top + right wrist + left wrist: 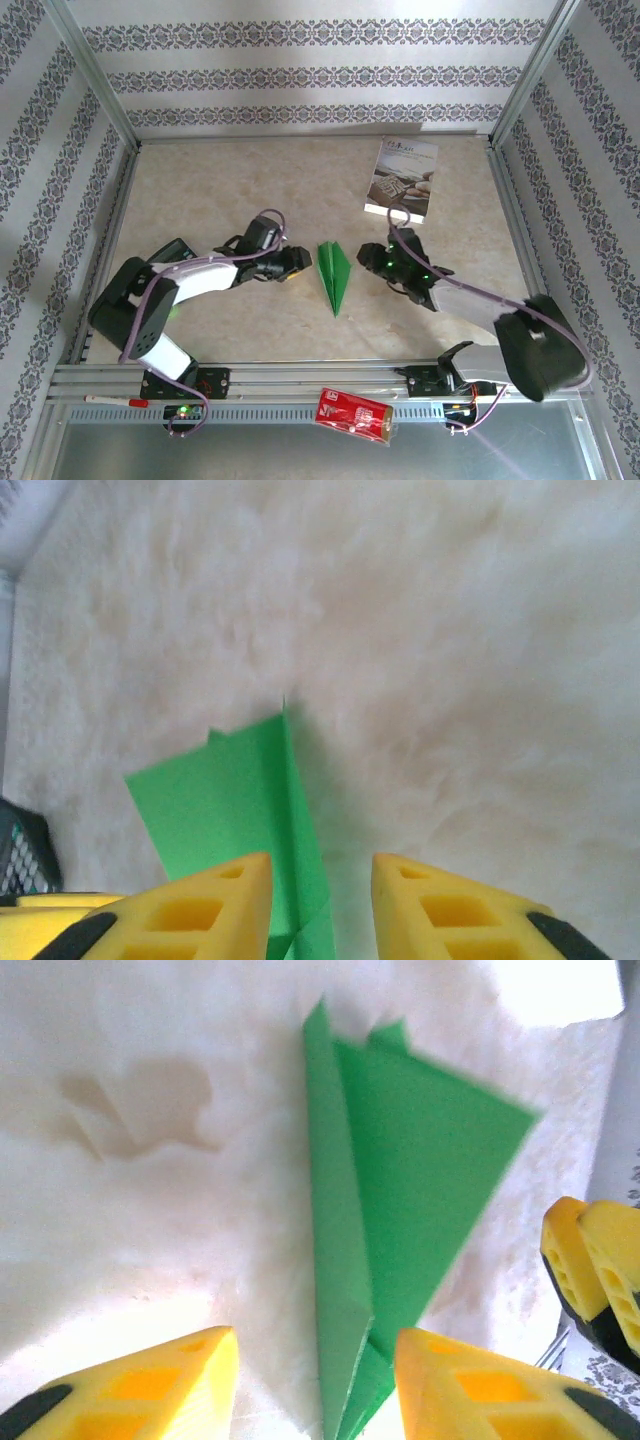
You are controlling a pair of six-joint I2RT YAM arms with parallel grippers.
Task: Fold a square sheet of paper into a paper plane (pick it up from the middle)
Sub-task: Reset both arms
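Seen from above, the beige table is fenced in by aluminium rails, with patterned walls at the back and on both sides. There is broad bare surface on the far left and along the near edge in front of the arms. The paper plane lies flat near the middle. It is a slim, bright green dart with a lengthwise crease, its point toward the near edge. The left gripper sits just beside the plane's left edge and the right gripper just beside its right edge, both low over the table. A white printed booklet lies at the far right, well apart from the plane. A red packet rests on the near rail between the arm bases.

At the left wrist, the yellow fingers stand apart, jaws open. The plane's narrow end reaches between them, and its layered folds fan out beyond. I cannot tell whether the paper touches either finger.

At the right wrist, the yellow fingers are likewise spread, jaws open. A creased green edge runs between them, with bare table beyond.
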